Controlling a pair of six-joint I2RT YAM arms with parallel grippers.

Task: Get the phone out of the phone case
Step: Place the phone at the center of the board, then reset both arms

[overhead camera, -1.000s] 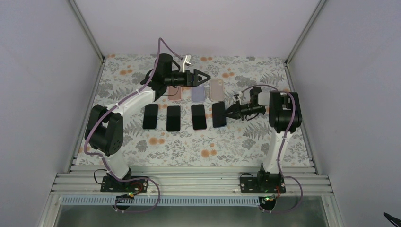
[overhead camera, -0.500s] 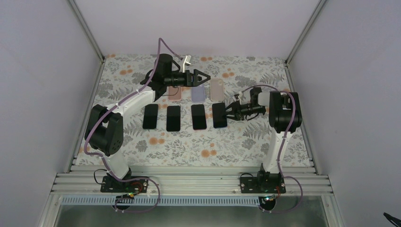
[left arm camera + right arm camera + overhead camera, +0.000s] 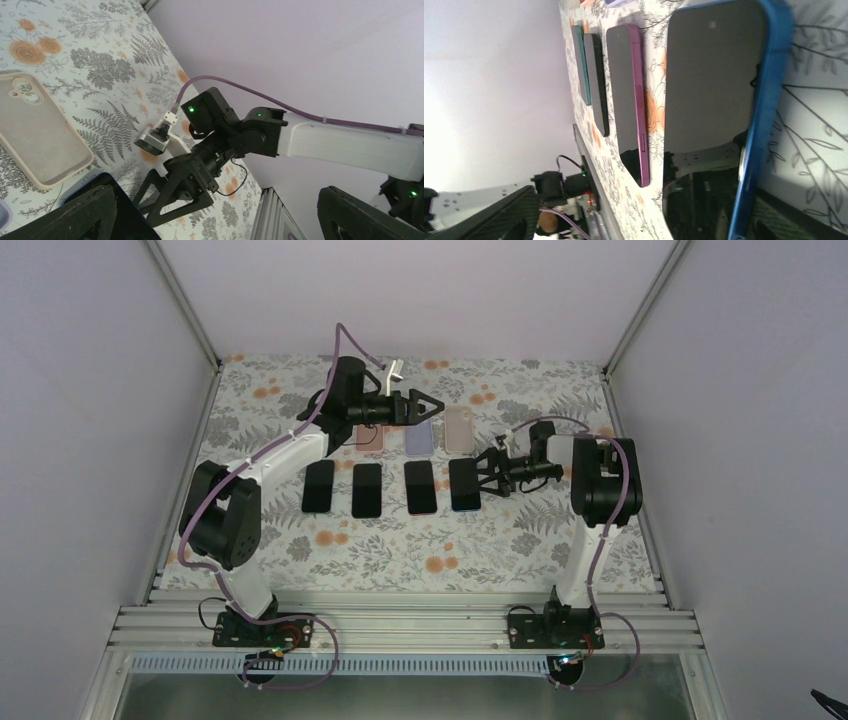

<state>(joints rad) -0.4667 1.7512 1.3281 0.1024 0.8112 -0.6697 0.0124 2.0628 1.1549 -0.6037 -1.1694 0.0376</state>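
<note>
A phone with a blue rim (image 3: 464,483) lies flat, screen up, at the right end of a row of phones. My right gripper (image 3: 484,476) stands open just right of it, one finger on each side of its right edge, not gripping. In the right wrist view the blue-rimmed phone (image 3: 714,100) fills the frame ahead of the right gripper (image 3: 644,220). A beige phone case (image 3: 459,428) lies with no phone in it behind the blue-rimmed phone and shows as the beige case (image 3: 40,130) in the left wrist view. My left gripper (image 3: 432,406) hovers open and holds nothing.
Three more phones lie in the row: purple-edged (image 3: 421,487), black (image 3: 367,490) and another dark one (image 3: 318,486). A lavender case (image 3: 420,438) and a pinkish case (image 3: 371,436) lie in the back row, partly under the left arm. Walls close in the floral mat (image 3: 400,550).
My right gripper was shut on the blue-rimmed phone's right edge; it has opened and let go. The phone now lies flat. The left arm has barely moved.
</note>
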